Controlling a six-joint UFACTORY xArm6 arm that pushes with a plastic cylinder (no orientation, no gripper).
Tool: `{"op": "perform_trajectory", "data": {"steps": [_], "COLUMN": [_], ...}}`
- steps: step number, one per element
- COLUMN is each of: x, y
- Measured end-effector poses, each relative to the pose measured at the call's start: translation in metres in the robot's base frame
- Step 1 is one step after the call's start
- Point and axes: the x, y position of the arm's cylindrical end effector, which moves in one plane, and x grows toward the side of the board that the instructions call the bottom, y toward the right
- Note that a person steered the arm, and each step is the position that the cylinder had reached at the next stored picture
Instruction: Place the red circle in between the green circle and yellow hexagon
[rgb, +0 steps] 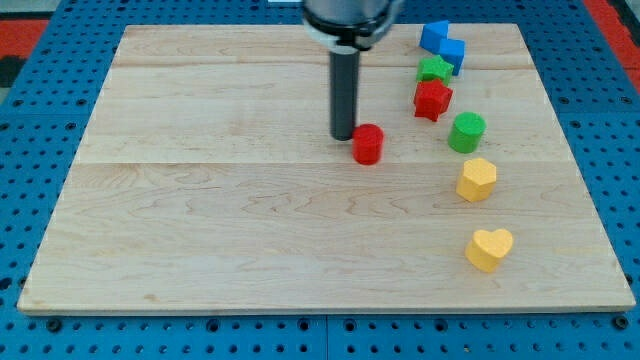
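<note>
My tip (343, 137) sits down on the wooden board (200, 220), a bit above centre, w/ the dark rod rising straight to the arm's mount at the view's top. No fingers on this rig, just the rod end, so nothing spread, pressed or pinching.

Red circle (368, 144) is right there, just to the view's right of my tip and a touch lower. Looks touching or nearly so; can't tell which for sure.

Over to the view's right runs a rough column of blocks. Green circle (466, 132) stands well right of the red circle, approx level w/ it, maybe slightly higher. Just below the green circle, yellow hexagon (477, 180), close to it but a thin strip of board shows between them. So the red circle is off to the view's left of that pair, not between them.

Further down, apart from the hexagon, a yellow heart (489, 249) near the board's lower right.

Going up from the green circle: a red star (432, 99) up and to the left of it, then a green star (434, 69) right above, touching or nearly touching the red one. Top of the column, two blue blocks: one (434, 36) at the view's top, the other (453, 54) just below-right, pressed against it; shapes hard to make out.

Left half of the board carries no blocks. Blue pegboard (40, 100) surrounds the board.
</note>
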Motion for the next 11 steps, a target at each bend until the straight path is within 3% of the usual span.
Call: {"op": "perform_trajectory", "data": {"steps": [1, 3, 4, 6, 7, 8, 9, 10, 11], "x": [0.0, 0.035, 0.043, 0.053, 0.048, 0.033, 0.033, 0.038, 0.087], "y": [0.031, -0.017, 0.025, 0.054, 0.011, 0.027, 0.092, 0.044, 0.018]}}
